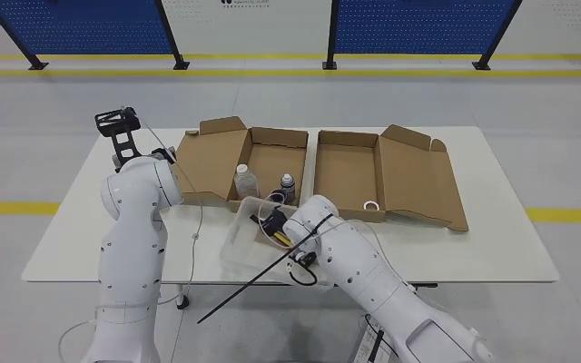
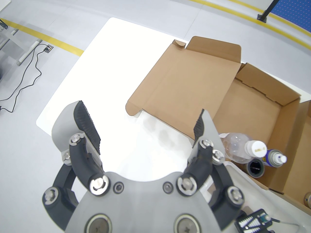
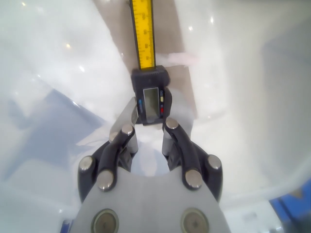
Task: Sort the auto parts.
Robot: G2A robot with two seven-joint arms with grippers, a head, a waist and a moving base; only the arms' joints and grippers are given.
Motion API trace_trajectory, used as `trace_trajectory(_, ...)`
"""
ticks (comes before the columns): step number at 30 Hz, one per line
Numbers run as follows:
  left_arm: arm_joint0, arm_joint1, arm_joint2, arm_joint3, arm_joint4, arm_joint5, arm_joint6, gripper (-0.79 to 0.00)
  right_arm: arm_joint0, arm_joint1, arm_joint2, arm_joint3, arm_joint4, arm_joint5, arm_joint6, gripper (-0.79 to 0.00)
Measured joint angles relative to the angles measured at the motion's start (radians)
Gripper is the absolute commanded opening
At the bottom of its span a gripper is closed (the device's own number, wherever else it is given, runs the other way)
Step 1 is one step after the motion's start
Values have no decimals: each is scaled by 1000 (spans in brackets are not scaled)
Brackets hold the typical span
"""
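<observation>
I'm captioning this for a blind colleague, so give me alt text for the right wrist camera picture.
The right tool grips the black display head of a caliper between its two fingers, and the caliper's yellow ruled bar runs straight away from the camera. Around them are the pale, see-through walls of a plastic bin.

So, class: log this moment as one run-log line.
right tool: shut on black digital caliper with yellow scale, inside translucent white plastic bin | left tool: open, empty, over white table | caliper not yet boxed
</observation>
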Motion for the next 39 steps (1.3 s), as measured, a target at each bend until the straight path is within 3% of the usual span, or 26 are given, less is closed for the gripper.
trace_trajectory(21,0,0,0,0,0,0,0,0,-16,20,-6,-95,32,40,0,-785)
trace_trajectory(23,0,0,0,0,0,0,0,0,-19,22,-1,-110,39,54,0,-714)
trace_trajectory(25,0,0,0,0,0,0,0,0,-26,22,9,-134,46,89,-2,-696)
trace_trajectory(27,0,0,0,0,0,0,0,0,-41,23,12,-165,47,125,-5,-582)
trace_trajectory(39,0,0,0,0,0,0,0,0,-105,26,-2,-226,-44,260,-12,-446)
